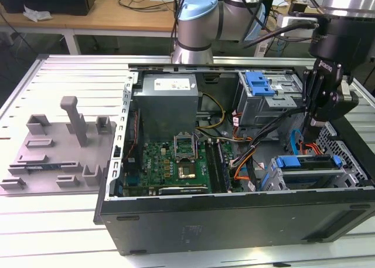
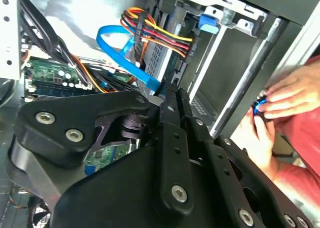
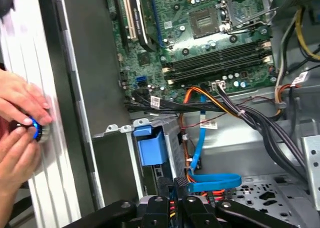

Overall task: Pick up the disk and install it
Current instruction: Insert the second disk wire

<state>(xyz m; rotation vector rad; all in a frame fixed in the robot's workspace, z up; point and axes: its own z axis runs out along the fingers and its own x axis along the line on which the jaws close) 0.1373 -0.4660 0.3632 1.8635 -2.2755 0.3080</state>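
A: Where was the disk?
B: The disk [image 1: 307,164] sat inside the open computer case [image 1: 234,215], in the drive cage at the corner nearest the exterior view's right, its blue bracket showing along the top edge. In the first wrist view the same blue bracket [image 3: 151,147] stood just beside the cage wall.

A: And the pincer?
B: The pincer [image 1: 318,122] hung above the case, over the drive cage and a little above the disk, not touching it. Its fingers were nearly closed, most likely on something, but on what I could not tell.

A: Anything else near the case?
B: A blue flat cable [image 3: 200,153] and orange wires [image 2: 160,36] ran beside the cage, next to the motherboard [image 1: 176,162]. 2 hands [image 3: 20,123] of a person rested on the bench [image 1: 53,221] outside the case wall, holding a small blue object [image 3: 36,129].
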